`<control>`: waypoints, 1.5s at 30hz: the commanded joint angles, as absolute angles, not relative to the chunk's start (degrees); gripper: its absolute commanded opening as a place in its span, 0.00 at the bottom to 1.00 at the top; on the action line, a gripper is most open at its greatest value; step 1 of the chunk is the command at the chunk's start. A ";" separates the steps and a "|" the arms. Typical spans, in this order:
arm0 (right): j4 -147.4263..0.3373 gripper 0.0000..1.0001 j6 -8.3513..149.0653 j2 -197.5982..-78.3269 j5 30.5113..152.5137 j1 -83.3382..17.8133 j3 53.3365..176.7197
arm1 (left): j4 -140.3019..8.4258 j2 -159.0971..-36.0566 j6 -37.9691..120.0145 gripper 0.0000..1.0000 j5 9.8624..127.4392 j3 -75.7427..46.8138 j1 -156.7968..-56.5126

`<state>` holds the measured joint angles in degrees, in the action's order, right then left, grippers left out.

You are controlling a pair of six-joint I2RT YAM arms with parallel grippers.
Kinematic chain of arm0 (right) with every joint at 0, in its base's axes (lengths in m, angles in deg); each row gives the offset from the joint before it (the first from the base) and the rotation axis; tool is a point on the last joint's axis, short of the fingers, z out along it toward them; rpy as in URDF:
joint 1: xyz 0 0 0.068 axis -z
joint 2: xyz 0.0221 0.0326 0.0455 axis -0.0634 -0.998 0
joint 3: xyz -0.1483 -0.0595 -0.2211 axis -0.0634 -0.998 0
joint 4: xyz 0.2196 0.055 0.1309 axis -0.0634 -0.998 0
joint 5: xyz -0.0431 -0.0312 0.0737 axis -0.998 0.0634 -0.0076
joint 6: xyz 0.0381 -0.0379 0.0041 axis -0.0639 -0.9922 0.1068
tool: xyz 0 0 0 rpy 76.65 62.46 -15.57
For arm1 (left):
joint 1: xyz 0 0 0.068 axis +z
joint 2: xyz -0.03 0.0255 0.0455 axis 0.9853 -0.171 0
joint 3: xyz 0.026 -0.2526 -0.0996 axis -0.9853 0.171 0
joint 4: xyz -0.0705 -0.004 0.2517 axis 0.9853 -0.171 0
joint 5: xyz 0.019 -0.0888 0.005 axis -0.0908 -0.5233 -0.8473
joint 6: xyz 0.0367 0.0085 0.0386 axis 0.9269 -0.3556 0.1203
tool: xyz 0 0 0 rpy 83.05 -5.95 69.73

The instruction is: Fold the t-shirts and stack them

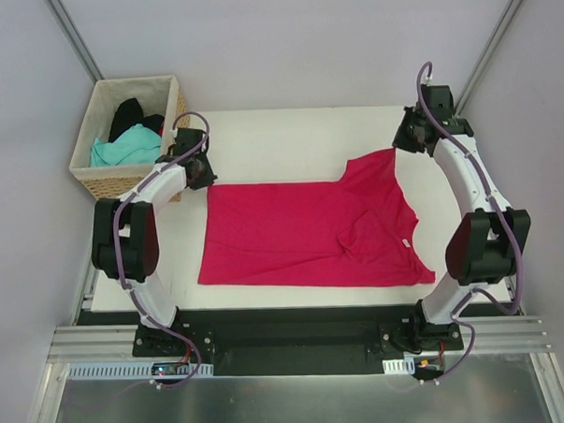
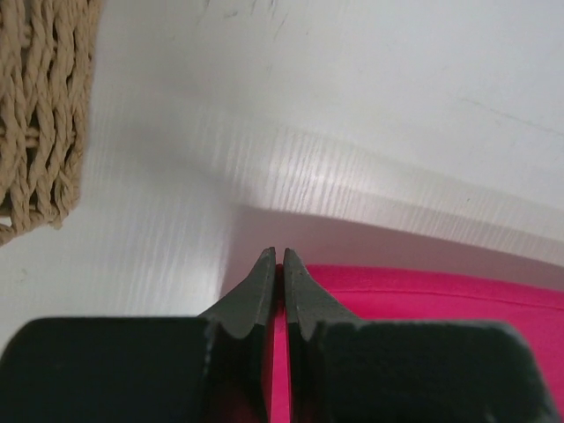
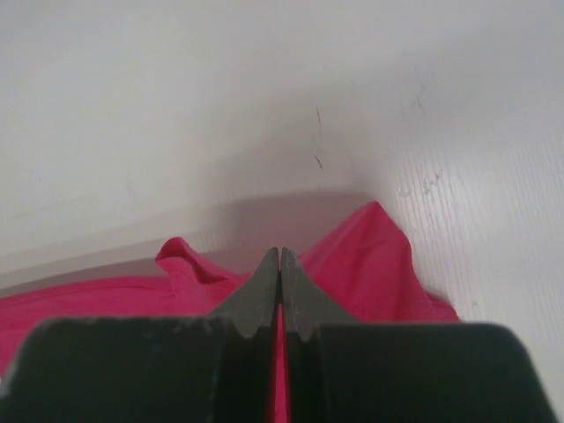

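Observation:
A crimson-pink t-shirt (image 1: 302,234) lies spread flat on the white table (image 1: 288,136). My left gripper (image 1: 204,177) sits at its far left corner, with its jaws shut on the shirt's edge in the left wrist view (image 2: 279,256), where the pink cloth (image 2: 423,295) runs off to the right. My right gripper (image 1: 398,148) is at the far right corner, shut on the cloth (image 3: 280,254), and the shirt (image 3: 370,264) rises in a peak beside it. A teal shirt (image 1: 125,148) and a black shirt (image 1: 128,115) lie in the basket.
The woven wicker basket (image 1: 122,184) stands on the table's far left corner, close to my left gripper; its wall shows in the left wrist view (image 2: 40,106). White enclosure walls surround the table. Bare table lies beyond the shirt's far edge.

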<state>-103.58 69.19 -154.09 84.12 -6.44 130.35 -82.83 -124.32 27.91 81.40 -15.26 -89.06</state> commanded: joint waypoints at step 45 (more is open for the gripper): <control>-111.88 0.01 72.42 -118.85 74.99 -4.34 90.38 | -77.53 -105.58 30.01 0.00 80.34 8.13 -90.70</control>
<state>-109.83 71.86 -121.52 76.30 -5.00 92.17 -78.37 -108.32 29.60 80.07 6.90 -89.61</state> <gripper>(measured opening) 0.012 0.014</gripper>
